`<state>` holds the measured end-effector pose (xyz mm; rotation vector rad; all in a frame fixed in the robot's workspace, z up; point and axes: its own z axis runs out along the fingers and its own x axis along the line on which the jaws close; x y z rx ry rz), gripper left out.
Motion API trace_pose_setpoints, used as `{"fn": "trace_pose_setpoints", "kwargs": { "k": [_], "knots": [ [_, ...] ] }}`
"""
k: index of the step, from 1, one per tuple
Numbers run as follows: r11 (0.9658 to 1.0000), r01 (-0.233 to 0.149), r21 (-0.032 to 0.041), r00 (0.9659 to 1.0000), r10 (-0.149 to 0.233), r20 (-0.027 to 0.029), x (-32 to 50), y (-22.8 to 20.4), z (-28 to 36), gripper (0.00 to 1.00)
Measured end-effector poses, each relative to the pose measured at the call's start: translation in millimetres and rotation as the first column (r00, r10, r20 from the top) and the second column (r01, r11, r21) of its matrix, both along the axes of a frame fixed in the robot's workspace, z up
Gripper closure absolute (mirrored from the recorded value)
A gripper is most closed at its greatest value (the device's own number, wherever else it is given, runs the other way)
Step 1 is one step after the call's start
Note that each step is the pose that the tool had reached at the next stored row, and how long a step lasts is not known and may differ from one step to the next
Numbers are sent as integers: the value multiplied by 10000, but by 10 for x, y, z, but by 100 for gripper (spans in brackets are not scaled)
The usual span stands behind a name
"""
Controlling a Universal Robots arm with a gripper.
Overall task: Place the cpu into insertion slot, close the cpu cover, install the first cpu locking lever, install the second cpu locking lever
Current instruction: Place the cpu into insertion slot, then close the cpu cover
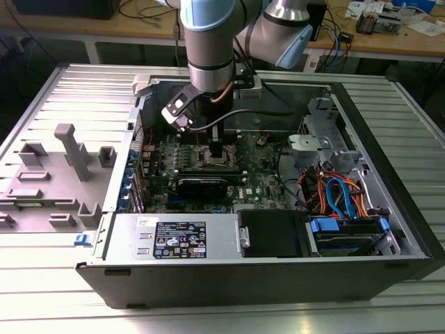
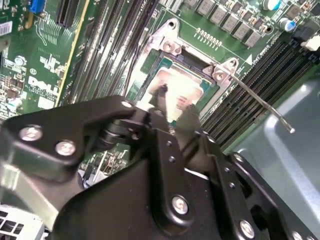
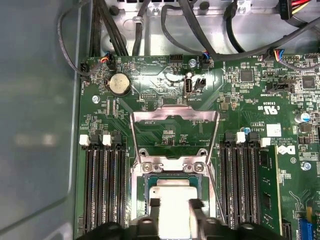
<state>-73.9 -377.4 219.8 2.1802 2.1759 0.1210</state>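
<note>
One black pincer [image 3: 175,203] over flat square dull-silver cpu [image 3: 172,192]; grip: cannot tell.

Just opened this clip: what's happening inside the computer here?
A single robot arm reaches down into an open computer case, with its gripper right at the socket on the motherboard. The cpu lies in the socket under the gripper. The cpu cover is flipped open, away from the socket, and a locking lever sticks out unlatched. Whether the gripper is holding the cpu cannot be told.
</note>
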Motion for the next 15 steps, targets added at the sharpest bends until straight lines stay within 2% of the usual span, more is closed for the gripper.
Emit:
{"fn": "trace_pose_setpoints", "kwargs": {
  "k": [3, 5, 6, 7, 8, 9, 10, 15],
  "knots": [
    [10000, 1, -2, 10000, -1, -5, 4, 0, 1, 83],
    [10000, 1, -2, 10000, -1, -5, 4, 0, 0, 83],
    [10000, 1, -2, 10000, -1, -9, 4, 0, 1, 89],
    [10000, 1, -1, 10000, -1, -21, 4, 0, 0, 89],
    [10000, -1, 3, 9999, 1, -131, 5, 1, -5, 89],
    [10000, 0, 42, 9995, 1, -324, 4, -1, -5, 89],
    [10000, 0, 57, 9994, 2, -358, 5, 0, -5, 89],
    [10000, -2, 59, 9994, 5, -360, 4, 0, -5, 89]
  ]
}}
